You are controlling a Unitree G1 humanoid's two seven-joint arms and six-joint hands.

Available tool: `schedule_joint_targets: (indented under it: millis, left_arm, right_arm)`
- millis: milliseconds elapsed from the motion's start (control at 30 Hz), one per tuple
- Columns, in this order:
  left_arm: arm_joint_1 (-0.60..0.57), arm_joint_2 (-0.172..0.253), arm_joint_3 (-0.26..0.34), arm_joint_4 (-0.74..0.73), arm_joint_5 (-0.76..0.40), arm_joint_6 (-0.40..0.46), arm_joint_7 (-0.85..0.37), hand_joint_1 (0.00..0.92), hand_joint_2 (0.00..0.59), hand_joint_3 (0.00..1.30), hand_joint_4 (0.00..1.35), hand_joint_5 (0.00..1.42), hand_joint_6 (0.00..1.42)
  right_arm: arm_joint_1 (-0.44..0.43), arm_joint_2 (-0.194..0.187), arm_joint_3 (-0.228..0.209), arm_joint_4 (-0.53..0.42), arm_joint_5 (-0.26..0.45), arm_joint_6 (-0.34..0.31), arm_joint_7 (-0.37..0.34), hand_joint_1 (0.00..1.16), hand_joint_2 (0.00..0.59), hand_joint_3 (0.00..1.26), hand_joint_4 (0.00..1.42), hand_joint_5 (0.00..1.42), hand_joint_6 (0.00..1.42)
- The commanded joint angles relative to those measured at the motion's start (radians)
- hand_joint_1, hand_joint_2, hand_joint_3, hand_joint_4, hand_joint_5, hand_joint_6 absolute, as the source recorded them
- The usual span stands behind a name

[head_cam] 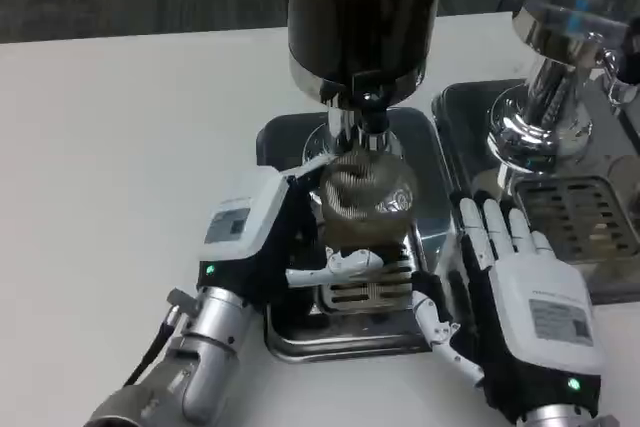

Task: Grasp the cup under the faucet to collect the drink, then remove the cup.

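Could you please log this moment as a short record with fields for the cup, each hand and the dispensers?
cup: clear ribbed cup, tilted, under the faucet, over the drip tray
left hand: left hand grips the cup from its left side
right hand: right hand, fingers spread, holds nothing, beside the tray's right edge
dispensers: dark drink dispenser above the cup; second dispenser to the right

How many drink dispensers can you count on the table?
2. One dark dispenser stands at centre, above the cup held by the left hand. A second, shiny dispenser stands at the right edge, partly cut off.
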Motion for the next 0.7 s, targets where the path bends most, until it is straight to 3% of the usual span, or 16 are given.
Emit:
schedule_joint_targets:
  millis: [33,233,433,700]
  left_arm:
    - [0.03,0.016,0.012,-0.008,-0.03,-0.031,-0.024,0.2,0.065,0.35,0.51,0.85,1.02]
    - [0.041,0.028,0.034,-0.011,-0.075,-0.072,-0.054,0.008,0.007,0.29,0.42,0.75,0.85]
    - [0.073,0.067,0.112,-0.056,-0.187,-0.147,-0.163,0.0,0.0,0.15,0.2,0.44,0.43]
    - [0.131,0.134,0.192,-0.173,-0.249,-0.207,-0.245,0.0,0.004,0.05,0.07,0.28,0.23]
  right_arm:
    - [-0.002,-0.005,-0.011,-0.003,0.014,-0.013,-0.011,0.12,0.439,0.03,0.0,0.0,0.07]
    - [-0.009,-0.006,-0.028,0.008,0.037,-0.027,-0.016,0.13,0.439,0.03,0.0,0.0,0.06]
    - [-0.006,-0.007,-0.033,0.013,0.045,-0.037,-0.023,0.13,0.439,0.03,0.0,0.0,0.06]
    - [-0.007,-0.02,-0.056,0.021,0.083,-0.073,-0.029,0.12,0.429,0.02,0.0,0.0,0.06]
